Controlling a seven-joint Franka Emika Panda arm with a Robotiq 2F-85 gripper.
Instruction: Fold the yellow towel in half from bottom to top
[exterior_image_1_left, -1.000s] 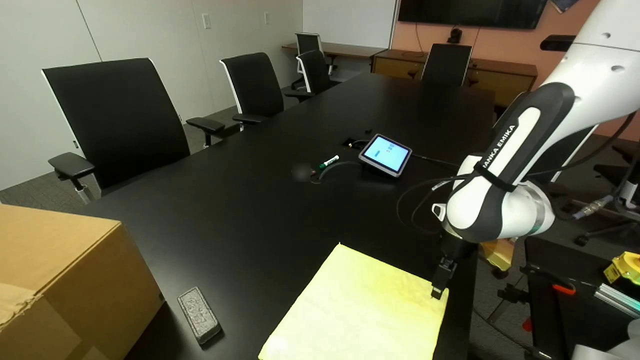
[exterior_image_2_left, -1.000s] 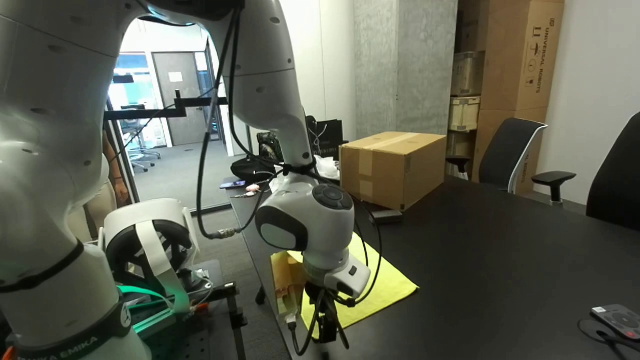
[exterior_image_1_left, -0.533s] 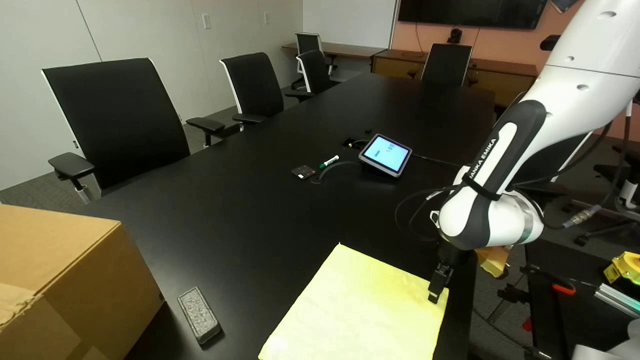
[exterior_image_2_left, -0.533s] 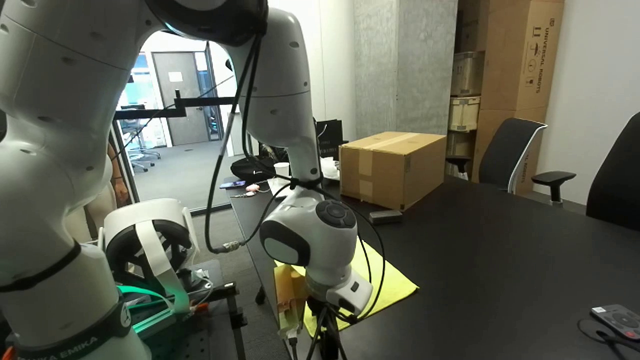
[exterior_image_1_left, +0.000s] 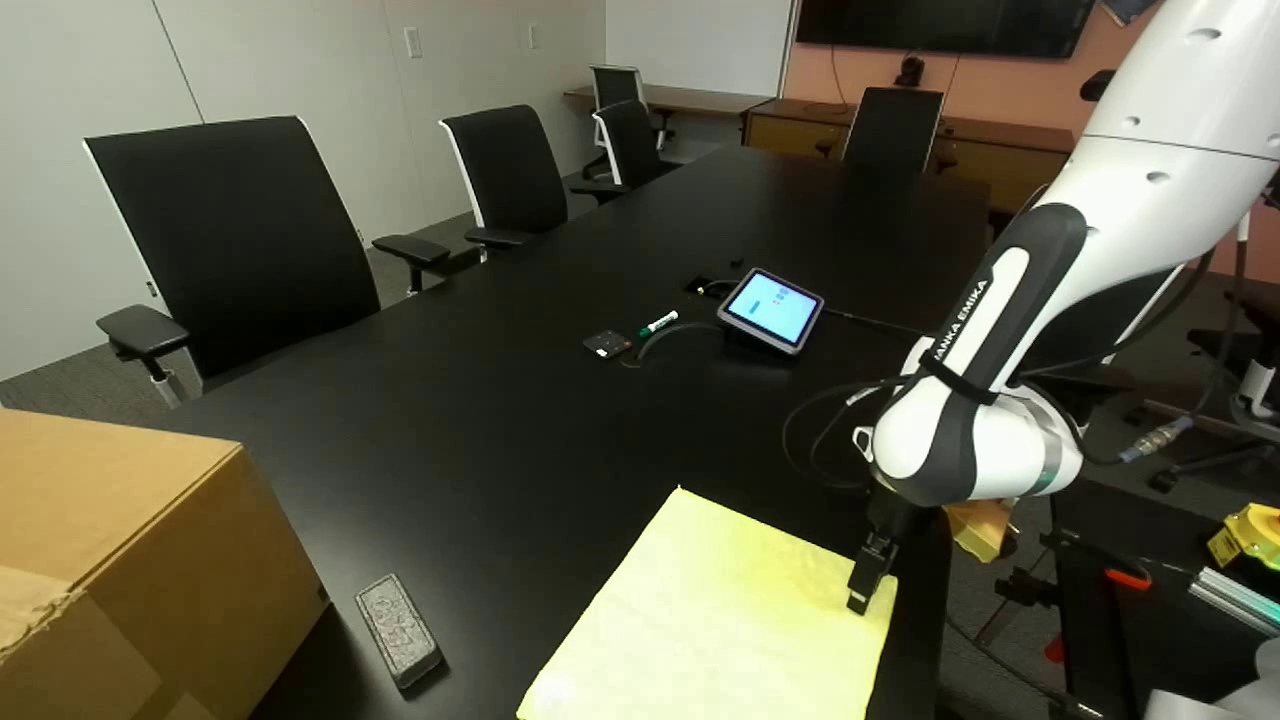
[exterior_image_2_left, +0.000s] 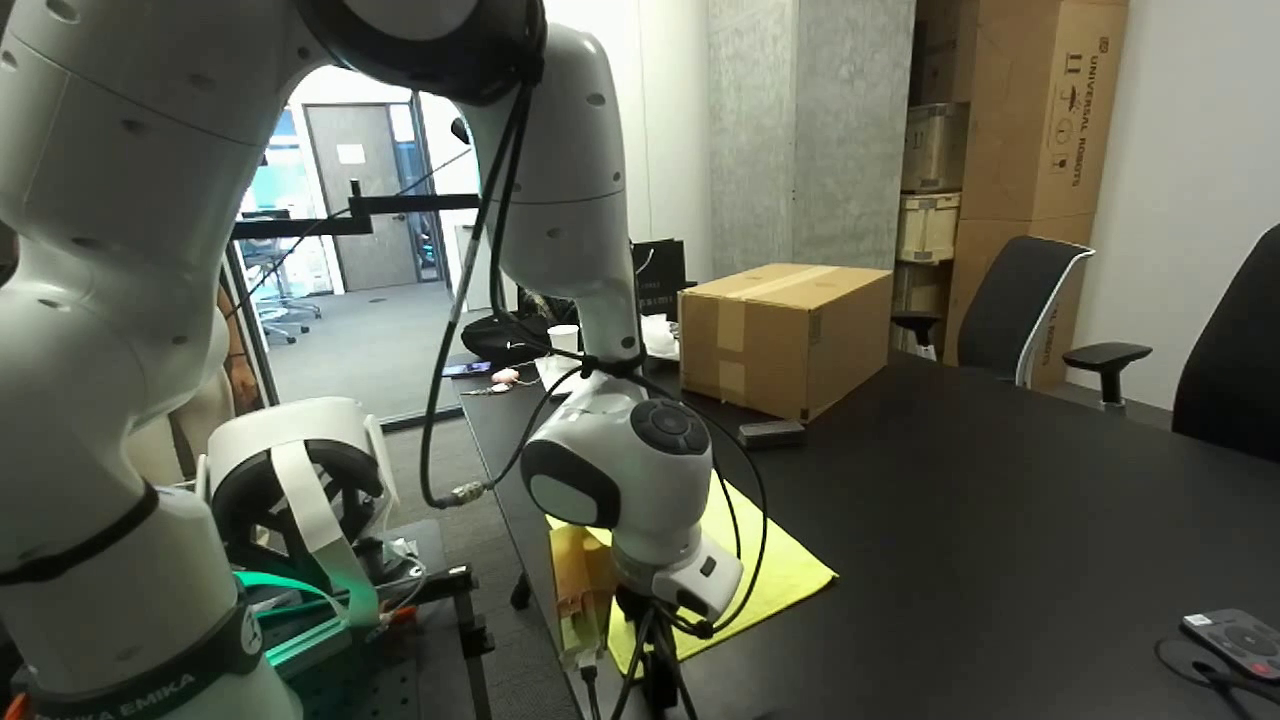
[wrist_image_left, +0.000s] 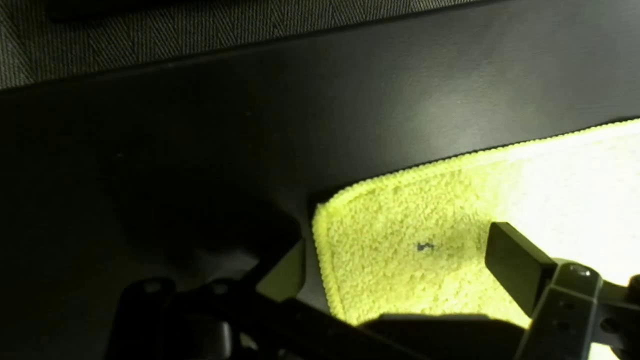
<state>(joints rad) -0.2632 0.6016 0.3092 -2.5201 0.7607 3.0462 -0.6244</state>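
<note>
Gripper (wrist_image_left: 397, 271) is spread wide, empty. Beneath it, near the table edge (wrist_image_left: 200, 62), a corner of the yellow towel (exterior_image_1_left: 725, 630) is laid flat.

The table (exterior_image_1_left: 500, 440) holds a cardboard box (exterior_image_1_left: 150, 560) — and a lit tablet (exterior_image_1_left: 771, 308).

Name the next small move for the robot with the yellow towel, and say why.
Closing the gripper on a corner of the yellow towel seems best: in the wrist view its jaws stand apart, one over the cloth, the other beyond the edge, and the towel lies flat, not yet folded.
</note>
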